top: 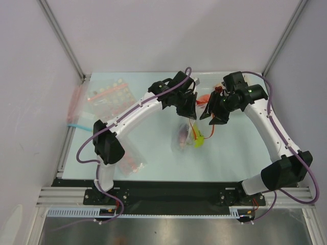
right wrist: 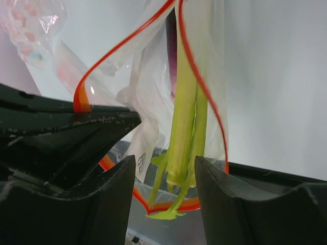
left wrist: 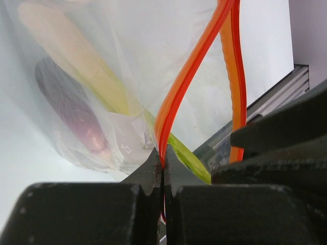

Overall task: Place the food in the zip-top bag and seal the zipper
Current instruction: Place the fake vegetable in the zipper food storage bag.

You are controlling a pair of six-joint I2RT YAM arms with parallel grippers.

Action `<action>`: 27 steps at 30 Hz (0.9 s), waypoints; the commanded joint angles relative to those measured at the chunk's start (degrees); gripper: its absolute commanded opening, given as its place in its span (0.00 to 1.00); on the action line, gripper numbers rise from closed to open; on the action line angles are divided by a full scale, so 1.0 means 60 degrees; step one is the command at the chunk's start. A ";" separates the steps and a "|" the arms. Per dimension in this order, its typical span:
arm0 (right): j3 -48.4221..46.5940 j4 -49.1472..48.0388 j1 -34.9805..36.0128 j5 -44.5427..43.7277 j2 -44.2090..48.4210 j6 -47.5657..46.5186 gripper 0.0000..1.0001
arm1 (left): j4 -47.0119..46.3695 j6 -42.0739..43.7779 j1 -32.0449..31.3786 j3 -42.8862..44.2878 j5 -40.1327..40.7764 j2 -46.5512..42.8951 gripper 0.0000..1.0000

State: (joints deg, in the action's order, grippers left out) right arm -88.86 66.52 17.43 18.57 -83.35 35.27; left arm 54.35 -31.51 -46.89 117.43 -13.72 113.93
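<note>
The zip-top bag [top: 185, 133] hangs over the middle of the table from my left gripper [top: 187, 106]. In the left wrist view that gripper [left wrist: 163, 166] is shut on the red-orange zipper [left wrist: 176, 97] at the bag's mouth. Inside the clear bag [left wrist: 127, 46] lie the dark purple eggplant [left wrist: 69, 104] and the pale scallion stalk [left wrist: 76, 56]. My right gripper [top: 217, 111] is just right of the bag mouth. It [right wrist: 164, 191] stands open, with the scallion's green end [right wrist: 186, 127] sticking out of the mouth between its fingers [right wrist: 115, 199], not pinched. The zipper [right wrist: 207, 97] loops open around the stalk.
Clear bags printed with pink-red dots [top: 110, 97] lie at the back left, and another [top: 132, 164] lies by the left arm's base. A bag with a blue strip [top: 76, 125] hangs over the left table edge. Side walls and frame posts close in the table.
</note>
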 commanded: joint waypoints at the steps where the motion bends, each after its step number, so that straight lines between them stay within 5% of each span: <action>1: -0.0234 0.0558 0.0200 0.0758 0.0415 -0.0355 0.55 | -0.0050 -0.0037 0.0037 0.0512 0.0001 0.0084 0.00; 23: 0.0615 0.0676 0.0654 0.1139 0.1367 -0.0093 0.48 | 0.0053 -0.0593 0.0213 0.1083 0.0176 0.0274 0.00; 27: 0.0907 0.0545 0.0757 0.0992 0.1586 0.0128 0.61 | 0.0097 -0.0652 0.0213 0.1083 0.0191 0.0245 0.00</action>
State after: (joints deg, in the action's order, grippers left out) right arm -84.31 71.18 21.45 24.32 -76.27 34.44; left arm 55.88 -34.04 -46.06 121.34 -13.21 115.66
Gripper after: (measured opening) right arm 0.588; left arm 0.008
